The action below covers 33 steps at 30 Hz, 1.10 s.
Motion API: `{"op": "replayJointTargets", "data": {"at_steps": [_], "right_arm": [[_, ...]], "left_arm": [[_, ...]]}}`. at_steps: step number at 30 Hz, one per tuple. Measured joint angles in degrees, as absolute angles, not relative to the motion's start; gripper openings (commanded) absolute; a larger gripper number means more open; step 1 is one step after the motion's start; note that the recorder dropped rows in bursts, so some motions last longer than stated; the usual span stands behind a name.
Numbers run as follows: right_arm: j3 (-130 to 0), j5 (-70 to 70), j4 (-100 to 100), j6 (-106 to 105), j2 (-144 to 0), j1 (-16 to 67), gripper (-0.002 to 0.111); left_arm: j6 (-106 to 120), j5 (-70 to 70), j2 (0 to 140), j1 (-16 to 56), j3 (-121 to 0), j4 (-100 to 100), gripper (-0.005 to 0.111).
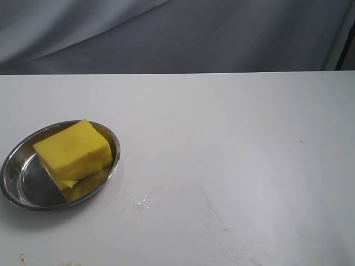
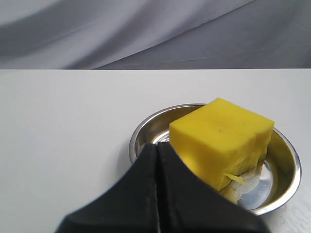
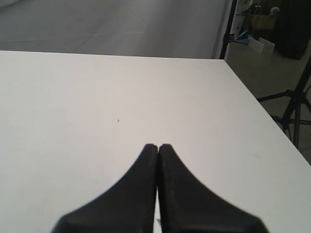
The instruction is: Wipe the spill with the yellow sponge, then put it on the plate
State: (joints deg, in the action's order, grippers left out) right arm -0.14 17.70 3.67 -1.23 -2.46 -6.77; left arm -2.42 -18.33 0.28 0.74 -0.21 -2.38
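The yellow sponge [image 1: 73,151] lies tilted inside the steel plate [image 1: 16,158] at the left of the white table. The left wrist view shows the same sponge [image 2: 221,138] in the plate [image 2: 286,165], with my left gripper [image 2: 156,144] shut and empty just short of the plate's rim. No amber puddle shows; only a faint wet smear [image 1: 138,198] marks the table right of the plate. My right gripper [image 3: 158,145] is shut over bare table, holding nothing. Neither gripper appears in the exterior view.
Grey cloth [image 1: 177,33] hangs behind the table. In the right wrist view the table's edge [image 3: 262,107] runs near a tripod leg [image 3: 291,111] and floor clutter beyond.
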Motion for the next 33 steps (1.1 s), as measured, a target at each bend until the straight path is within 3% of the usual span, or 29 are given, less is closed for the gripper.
{"op": "replayJointTargets", "data": {"at_steps": [33], "right_arm": [[-0.1, 17.9, 2.2, -1.2, -2.5, -8.1, 0.000]], "left_arm": [[-2.4, -18.3, 0.3, 0.7, -0.2, -2.4, 0.000]]}}
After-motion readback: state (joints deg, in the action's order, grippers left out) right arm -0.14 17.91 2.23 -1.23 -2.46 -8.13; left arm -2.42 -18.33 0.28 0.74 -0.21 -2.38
